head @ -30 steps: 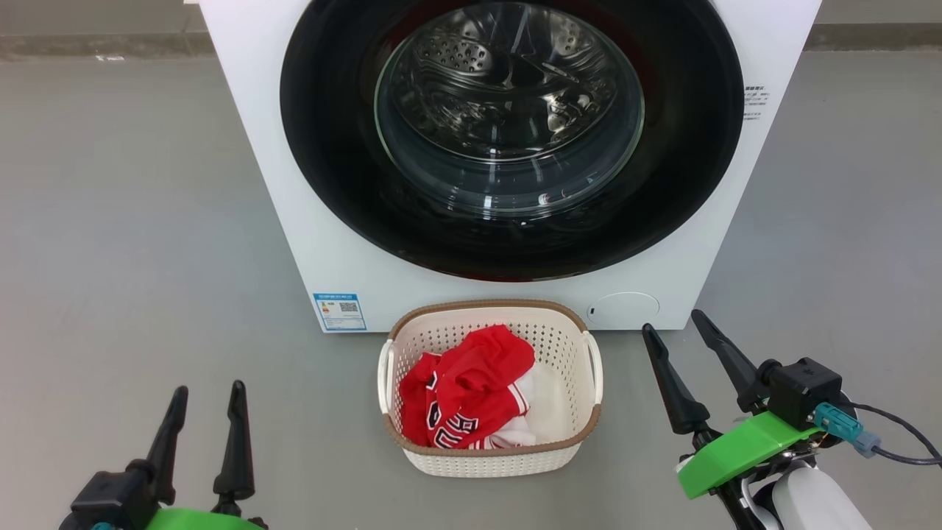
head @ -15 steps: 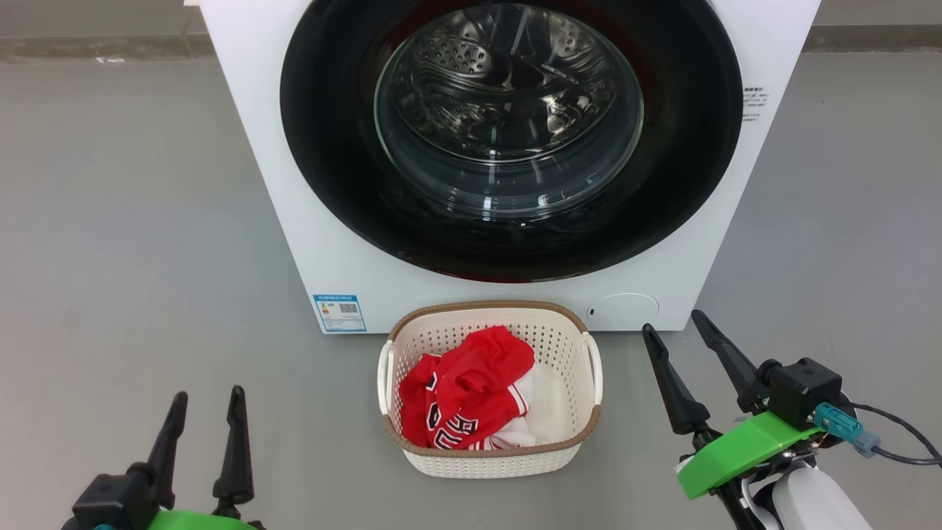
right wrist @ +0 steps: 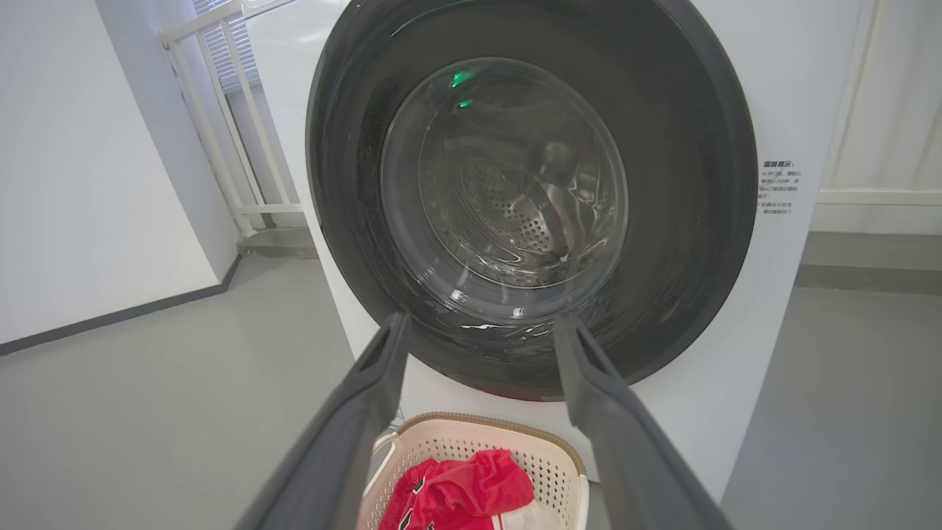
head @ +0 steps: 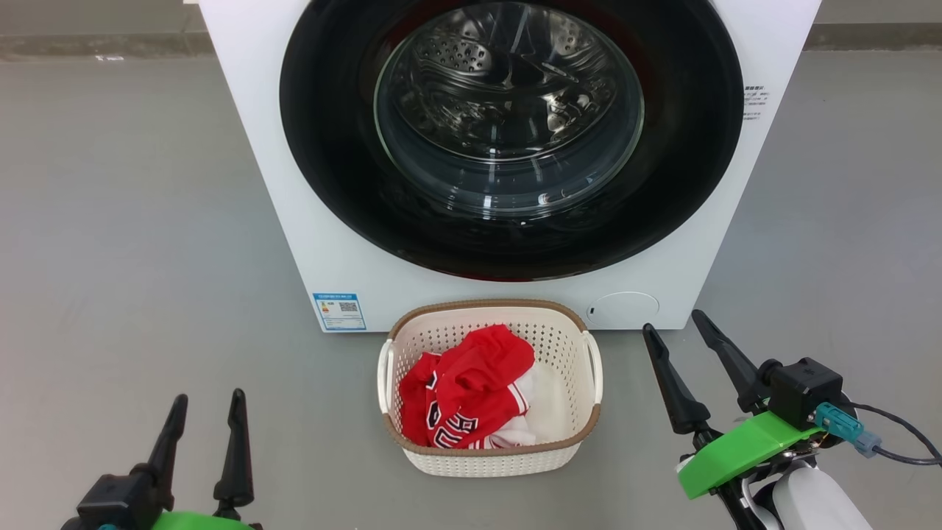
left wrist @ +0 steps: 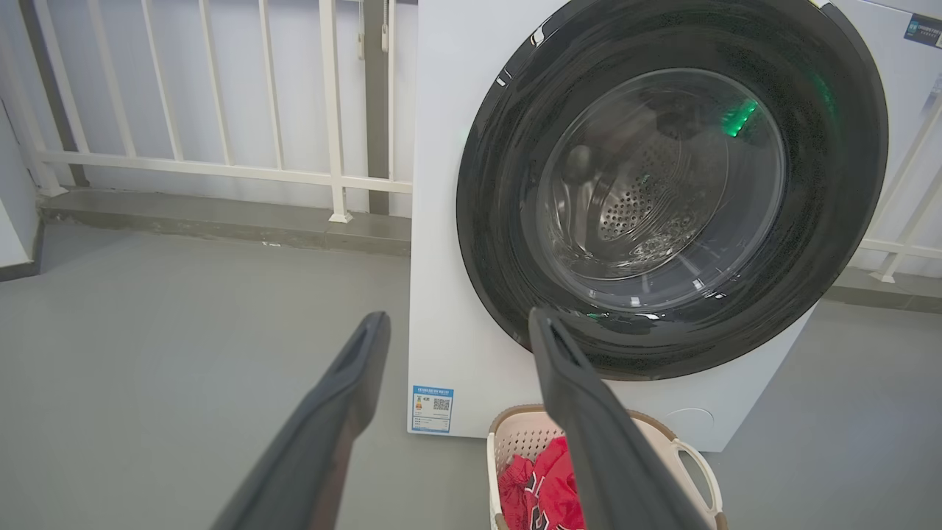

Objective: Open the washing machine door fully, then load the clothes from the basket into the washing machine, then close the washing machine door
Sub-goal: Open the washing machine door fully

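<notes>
Head view: left claw [head: 208, 400] low left, fingers apart, empty, well short of everything. Right claw [head: 672, 322] low right, also apart and empty, in the air well back from the basket [head: 486, 303] and the washer [head: 353, 272] front. Basket sits on the floor right below the door [head: 331, 147], touching or nearly touching the washer; can't tell which. Clothes [head: 464, 390] are bunched inside it, red jersey over white cloth. Door looks shut, so the step is opening. Right claw is the closer one. No handle is clear on the glossy rim, so find the catch side first, hook a finger behind the edge, follow the hinge arc, swing it fully wide, and keep the forearm clear of the basket. Grey floor [head: 110, 221], smooth, bare. White railing [left wrist: 221, 169] behind, plain wall [right wrist: 73, 184] to one side.
</notes>
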Robot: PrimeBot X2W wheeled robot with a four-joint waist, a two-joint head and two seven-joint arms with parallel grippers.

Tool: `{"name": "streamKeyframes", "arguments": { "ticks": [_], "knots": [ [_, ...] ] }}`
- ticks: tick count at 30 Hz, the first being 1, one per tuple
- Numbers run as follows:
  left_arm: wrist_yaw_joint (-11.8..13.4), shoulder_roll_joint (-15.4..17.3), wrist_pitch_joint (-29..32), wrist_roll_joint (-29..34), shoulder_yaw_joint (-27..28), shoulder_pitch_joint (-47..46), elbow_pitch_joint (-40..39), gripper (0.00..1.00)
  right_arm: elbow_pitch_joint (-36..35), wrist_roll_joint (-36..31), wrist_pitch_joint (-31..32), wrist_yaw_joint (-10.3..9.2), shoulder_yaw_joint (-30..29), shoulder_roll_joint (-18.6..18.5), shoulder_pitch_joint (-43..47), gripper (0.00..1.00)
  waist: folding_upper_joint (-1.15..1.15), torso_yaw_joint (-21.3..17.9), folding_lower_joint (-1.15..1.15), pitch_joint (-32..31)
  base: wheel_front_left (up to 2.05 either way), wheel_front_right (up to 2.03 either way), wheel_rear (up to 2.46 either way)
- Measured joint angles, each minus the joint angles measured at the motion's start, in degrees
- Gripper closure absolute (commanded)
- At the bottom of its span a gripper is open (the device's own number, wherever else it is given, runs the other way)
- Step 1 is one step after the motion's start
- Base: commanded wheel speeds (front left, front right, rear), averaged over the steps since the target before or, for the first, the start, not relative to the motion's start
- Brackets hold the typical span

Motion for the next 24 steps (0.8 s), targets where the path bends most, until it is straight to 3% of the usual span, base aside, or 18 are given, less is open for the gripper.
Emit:
{"name": "streamKeyframes", "arguments": {
  "ticks": [10,24],
  "knots": [
    [0.0,0.0,0.0,0.3,0.2,0.0,0.2,0.00,0.0,0.0,0.0,0.00,0.0,0.1,0.0,0.00,0.00,-0.1,0.00,0.0,0.53,0.53,-1.07],
    [0.1,-0.1,0.0,-1.2,0.2,0.0,0.5,0.00,0.0,0.0,0.0,0.00,-0.5,0.0,0.0,0.00,0.00,-0.6,0.00,0.5,1.13,1.13,-2.26]
  ]
}}
